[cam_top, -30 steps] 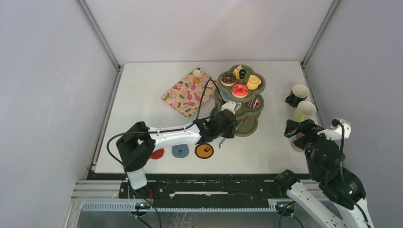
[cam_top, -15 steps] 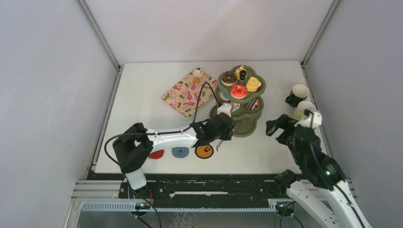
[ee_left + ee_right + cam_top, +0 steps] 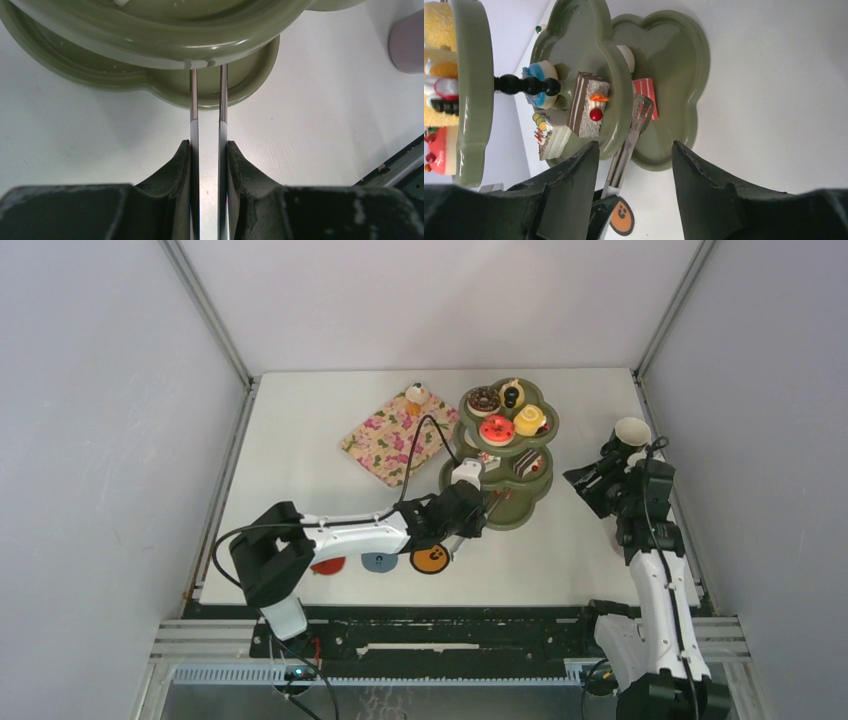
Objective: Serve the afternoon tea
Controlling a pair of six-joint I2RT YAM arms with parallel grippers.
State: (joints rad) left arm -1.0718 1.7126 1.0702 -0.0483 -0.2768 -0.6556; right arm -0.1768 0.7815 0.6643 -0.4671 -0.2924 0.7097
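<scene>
The olive-green three-tier scalloped stand (image 3: 505, 516) sits right of centre toward the far side of the white counter (image 3: 300, 480) and carries most of the treats. Its top tier holds a chocolate-iced toy donut (image 3: 483, 400), a red-iced toy donut (image 3: 496, 429) and a yellow toy cupcake (image 3: 529, 420) around the black knob (image 3: 511, 395). Left of the stand, the pink floral rectangular tray (image 3: 385, 440) carries one cream-topped toy cupcake (image 3: 416, 394) at its far corner. The overhead view hides most of the lower tiers, but the right wrist view looks in from the side. On the middle tier it shows a brown toy cake slice with a cherry (image 3: 586, 105), a white toy cake slice (image 3: 550, 137) and a blue-and-white round toy sweet (image 3: 540, 82). A red toy cake slice (image 3: 645, 92) lies on the bottom tier. The left gripper (image 3: 468, 510) is just near-left of the stand, its jaws pinching slim metal tongs (image 3: 631, 132). The left wrist view loses the tongs' tips under a tier rim, while the right wrist view shows them at the red slice. The right gripper (image 3: 588, 480) hangs right of the stand, jaws partly open and holding nothing, with a pale-lined mug (image 3: 630, 432) just beyond it. A red round coaster (image 3: 328, 565), a blue round coaster (image 3: 379, 561) and an orange round coaster (image 3: 430, 559) line the near edge. Pale grey walls (image 3: 120, 420) close in three sides.
</scene>
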